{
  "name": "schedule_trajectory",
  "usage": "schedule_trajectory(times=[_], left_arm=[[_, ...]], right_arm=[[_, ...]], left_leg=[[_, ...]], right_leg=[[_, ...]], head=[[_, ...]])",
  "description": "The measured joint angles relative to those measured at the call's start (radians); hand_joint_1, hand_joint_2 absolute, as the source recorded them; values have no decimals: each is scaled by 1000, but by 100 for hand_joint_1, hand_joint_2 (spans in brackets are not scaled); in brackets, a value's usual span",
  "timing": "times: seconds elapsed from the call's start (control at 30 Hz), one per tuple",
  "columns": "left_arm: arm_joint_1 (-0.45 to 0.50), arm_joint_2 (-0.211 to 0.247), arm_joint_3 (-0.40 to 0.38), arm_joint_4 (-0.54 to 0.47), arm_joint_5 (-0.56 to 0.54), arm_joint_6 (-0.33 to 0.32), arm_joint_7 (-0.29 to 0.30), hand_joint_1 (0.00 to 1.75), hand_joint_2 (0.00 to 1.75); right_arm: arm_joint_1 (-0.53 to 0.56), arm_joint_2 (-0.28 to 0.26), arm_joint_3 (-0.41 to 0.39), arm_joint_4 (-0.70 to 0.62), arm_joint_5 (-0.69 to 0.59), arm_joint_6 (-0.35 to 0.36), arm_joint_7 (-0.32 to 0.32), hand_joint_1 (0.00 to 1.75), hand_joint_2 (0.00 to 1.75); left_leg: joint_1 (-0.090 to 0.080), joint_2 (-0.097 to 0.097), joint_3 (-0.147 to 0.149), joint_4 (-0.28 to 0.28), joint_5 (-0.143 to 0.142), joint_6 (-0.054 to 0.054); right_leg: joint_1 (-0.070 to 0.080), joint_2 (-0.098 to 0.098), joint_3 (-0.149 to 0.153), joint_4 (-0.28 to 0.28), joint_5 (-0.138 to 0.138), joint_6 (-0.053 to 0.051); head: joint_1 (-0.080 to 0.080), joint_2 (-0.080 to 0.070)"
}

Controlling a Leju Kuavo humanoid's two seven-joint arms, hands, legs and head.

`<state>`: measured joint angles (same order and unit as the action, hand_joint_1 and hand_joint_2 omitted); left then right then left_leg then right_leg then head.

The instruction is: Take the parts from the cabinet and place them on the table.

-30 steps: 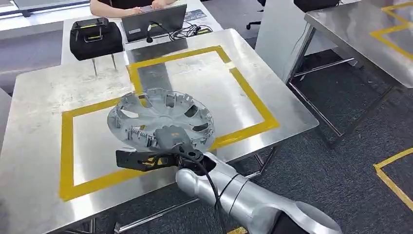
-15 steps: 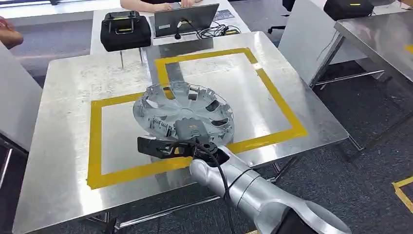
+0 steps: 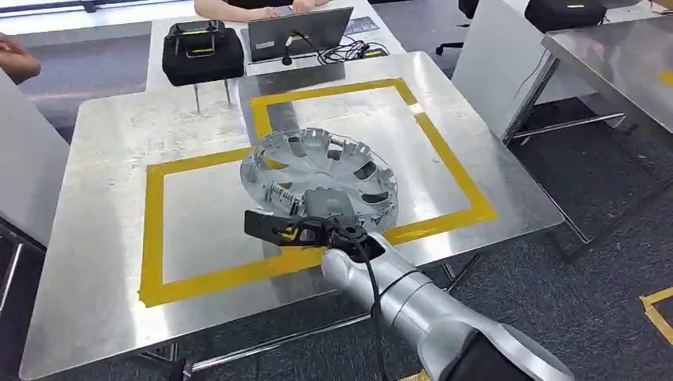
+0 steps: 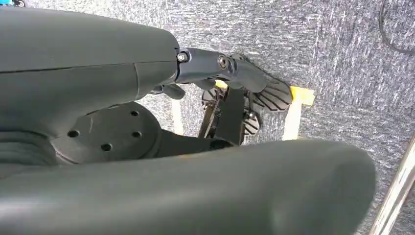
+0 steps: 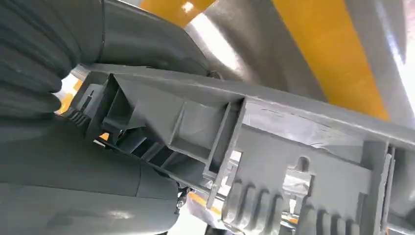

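1. A black case (image 3: 202, 51) and a laptop (image 3: 300, 33) sit on a far desk, well beyond the fingers.
2. The right hand (image 3: 325, 216) grips the near rim of a grey wheel cover (image 3: 319, 179) above the steel table (image 3: 87, 230), inside its yellow tape square (image 3: 152, 230).
3. Whether the left hand (image 4: 235, 88) is open or closed cannot be told.

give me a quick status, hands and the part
Right hand grips wheel cover at its near rim, over the taped square on the table. Left hand hangs empty. Nothing in the way.
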<state>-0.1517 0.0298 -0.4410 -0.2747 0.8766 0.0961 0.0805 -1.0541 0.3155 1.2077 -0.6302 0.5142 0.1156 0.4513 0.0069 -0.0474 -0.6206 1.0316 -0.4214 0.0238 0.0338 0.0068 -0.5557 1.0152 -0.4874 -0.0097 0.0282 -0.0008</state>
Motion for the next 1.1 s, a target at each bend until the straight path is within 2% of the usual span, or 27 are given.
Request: schedule_trajectory(times=[0.13,0.23,0.57,0.73,1.1], left_arm=[[0,0,6,0,-1,0,0,0,0],[0,0,7,0,-3,1,0,0,0],[0,0,13,0,-5,1,0,0,0],[-1,-2,14,0,-6,9,-2,0,0],[-1,-5,14,0,-9,15,6,0,0]], right_arm=[[0,-1,-11,5,2,-1,3,175,175],[0,-5,-16,9,11,-3,5,175,175],[8,-12,-34,19,32,-13,8,175,175],[10,-17,-51,34,34,-51,35,175,175],[9,-44,-79,53,39,-56,83,175,175]], left_leg=[[0,0,0,0,-1,-1],[-1,0,0,-1,-1,-1],[-6,0,0,0,-1,2],[-7,-1,0,0,-1,3],[-8,-1,0,0,0,4]], right_leg=[[-1,0,0,0,-2,-3],[-1,0,0,0,-6,-10],[-6,0,0,0,-5,-8],[-7,0,1,0,-5,-8],[-9,0,1,0,-5,-7]], head=[[-3,0],[-3,0],[-3,0],[-6,0],[-7,0]])
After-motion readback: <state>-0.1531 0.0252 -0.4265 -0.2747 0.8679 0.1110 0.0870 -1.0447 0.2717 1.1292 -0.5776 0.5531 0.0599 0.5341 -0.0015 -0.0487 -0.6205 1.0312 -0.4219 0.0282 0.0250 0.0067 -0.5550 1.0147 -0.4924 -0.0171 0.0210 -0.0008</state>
